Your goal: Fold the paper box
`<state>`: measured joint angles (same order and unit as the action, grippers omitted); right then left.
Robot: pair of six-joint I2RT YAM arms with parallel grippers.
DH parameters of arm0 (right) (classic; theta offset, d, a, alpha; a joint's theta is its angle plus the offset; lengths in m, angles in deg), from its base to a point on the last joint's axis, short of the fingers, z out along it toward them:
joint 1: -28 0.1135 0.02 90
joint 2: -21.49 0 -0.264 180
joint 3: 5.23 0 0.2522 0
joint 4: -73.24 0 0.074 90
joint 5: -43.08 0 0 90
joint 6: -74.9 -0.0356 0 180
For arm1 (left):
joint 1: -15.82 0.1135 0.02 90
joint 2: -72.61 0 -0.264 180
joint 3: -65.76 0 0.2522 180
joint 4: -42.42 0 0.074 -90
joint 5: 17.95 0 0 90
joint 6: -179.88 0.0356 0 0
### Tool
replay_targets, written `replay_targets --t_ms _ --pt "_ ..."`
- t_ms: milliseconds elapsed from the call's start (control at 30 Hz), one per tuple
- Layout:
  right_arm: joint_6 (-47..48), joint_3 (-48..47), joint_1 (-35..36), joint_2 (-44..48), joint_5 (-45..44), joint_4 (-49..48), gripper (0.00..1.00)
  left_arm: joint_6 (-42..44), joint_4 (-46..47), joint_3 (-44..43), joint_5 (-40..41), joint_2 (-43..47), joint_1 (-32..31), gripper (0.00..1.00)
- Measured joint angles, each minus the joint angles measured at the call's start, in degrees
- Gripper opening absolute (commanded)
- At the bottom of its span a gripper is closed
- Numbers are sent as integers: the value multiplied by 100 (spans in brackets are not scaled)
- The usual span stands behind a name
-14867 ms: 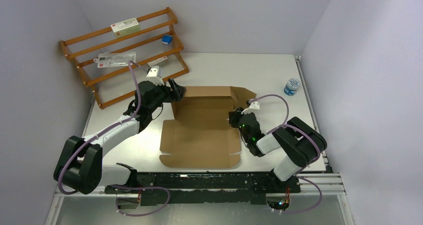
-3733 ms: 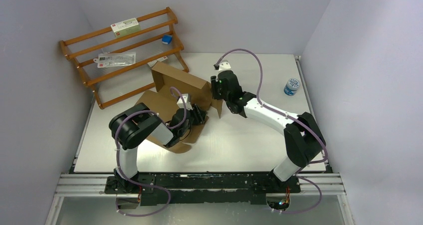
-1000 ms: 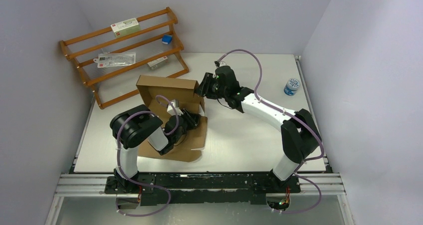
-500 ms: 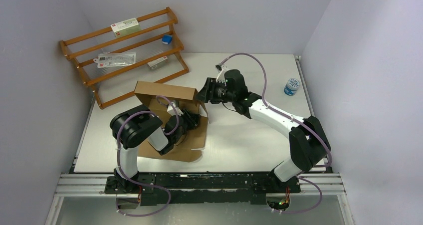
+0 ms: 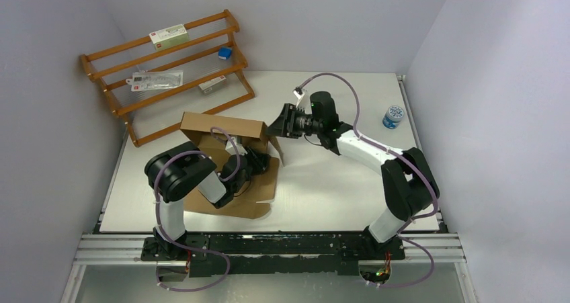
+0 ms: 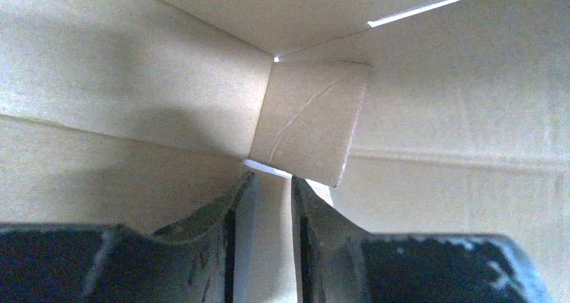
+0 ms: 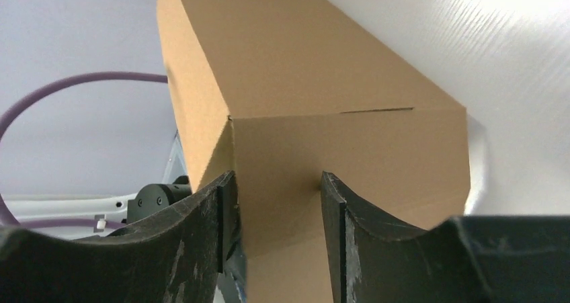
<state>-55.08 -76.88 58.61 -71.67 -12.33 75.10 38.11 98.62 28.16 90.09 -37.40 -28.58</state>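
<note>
Hiding from overhead, a creased flap (image 6: 306,128) shows inside the paper box (image 6: 101,81).

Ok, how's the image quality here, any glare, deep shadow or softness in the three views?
Top external: sharp, evenly lit, mild sheen on the table. Left wrist: dim inside the paper box, shadow across its left wall, left hand's fingers dark and soft. Right wrist: box crisp, table at upper right pale grey with soft sheen, right hand's fingers nearly black.
</note>
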Motion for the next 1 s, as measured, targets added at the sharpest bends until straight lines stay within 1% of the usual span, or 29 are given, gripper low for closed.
replay_targets --t_ms 167,333,433,600,667,733,867,933,1000 --pt "352 -337 -173 24 -109 352 58 15 -76 0 -22 48 2 31" --pt "868 -321 -247 317 -260 695 62 11 -79 0 -68 48 33 31" --pt "1207 -114 -280 619 -463 774 62 11 -74 0 -92 42 46 31" --pt "1672 562 -302 1191 -872 748 62 11 -74 -4 -129 39 81 31" --pt "1803 828 -304 1303 -1016 713 59 11 -76 -13 -140 39 81 31" --pt "1923 1128 -304 1377 -1196 601 54 11 -76 -13 -144 39 81 32" --pt "2041 1469 -306 1408 -1349 400 33 11 -74 -13 -157 35 87 34" --pt "2065 1493 -304 1408 -1362 293 26 7 -74 -15 -168 35 87 35" --pt "2070 1493 -273 1408 -1366 127 23 9 -74 -28 -168 35 87 35"
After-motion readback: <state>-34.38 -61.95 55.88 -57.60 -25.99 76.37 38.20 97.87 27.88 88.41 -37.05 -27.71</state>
